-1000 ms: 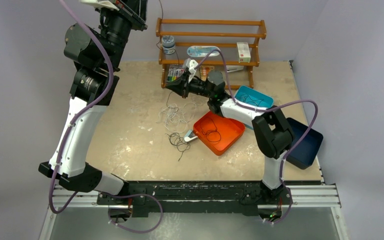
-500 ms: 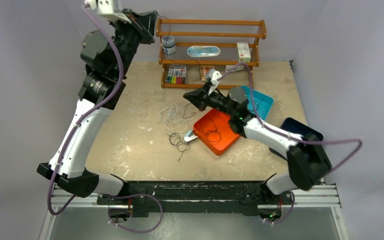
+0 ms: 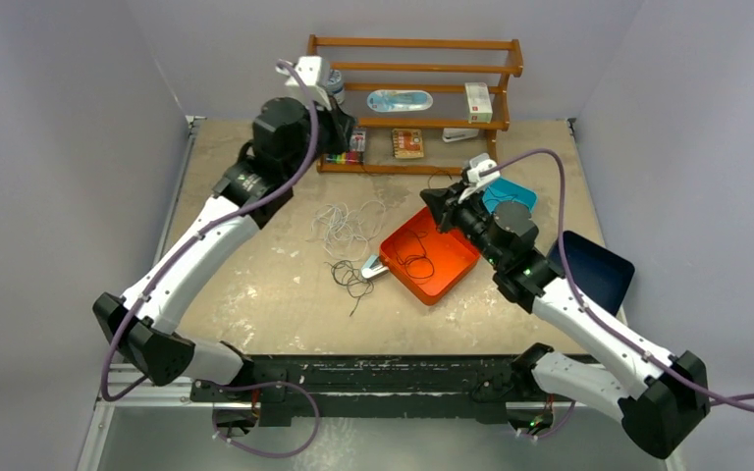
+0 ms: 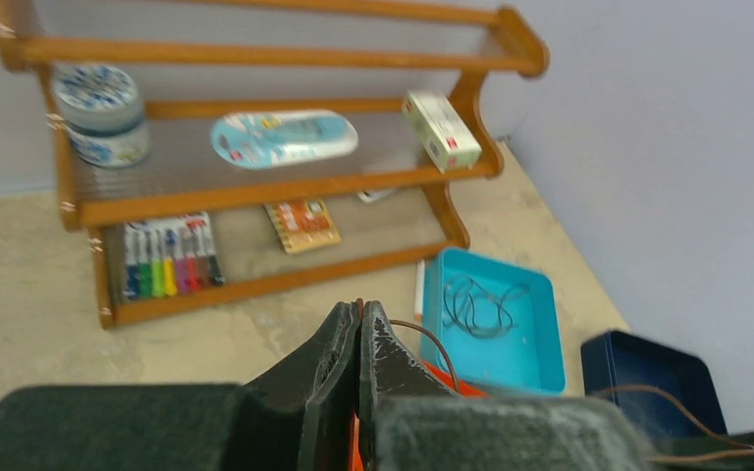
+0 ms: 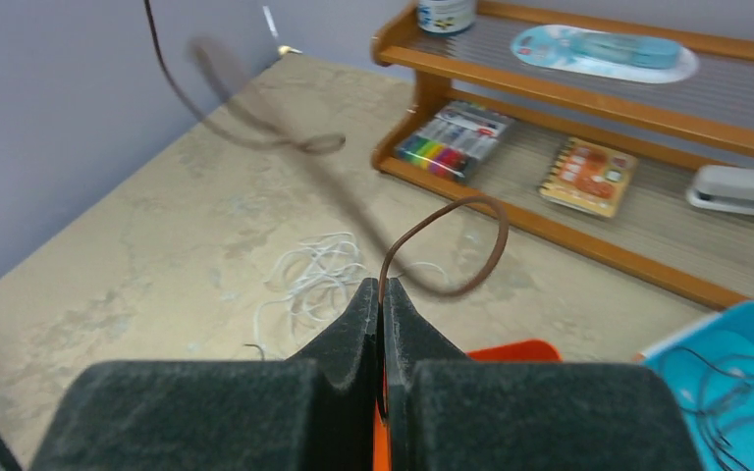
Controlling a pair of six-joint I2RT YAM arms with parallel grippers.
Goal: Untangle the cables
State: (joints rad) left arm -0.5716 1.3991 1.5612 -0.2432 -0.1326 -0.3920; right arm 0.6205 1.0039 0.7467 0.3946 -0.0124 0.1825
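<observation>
At left tool (image 4: 358, 312): shut tight, thin brown cable (image 4: 430, 343) pinched at the tips. At right tool (image 5: 381, 292): shut tight too, gripping same brown cable, which loops up above the tips and runs off to upper left of frame. White cables (image 3: 339, 221) heaped on table (image 3: 255, 285), frame centre; black cables (image 3: 351, 280) just below. More black ones in orange tray (image 3: 457, 257) and teal tray (image 4: 530, 353). Labels on shelf (image 4: 255, 186) items too blurred to read.
</observation>
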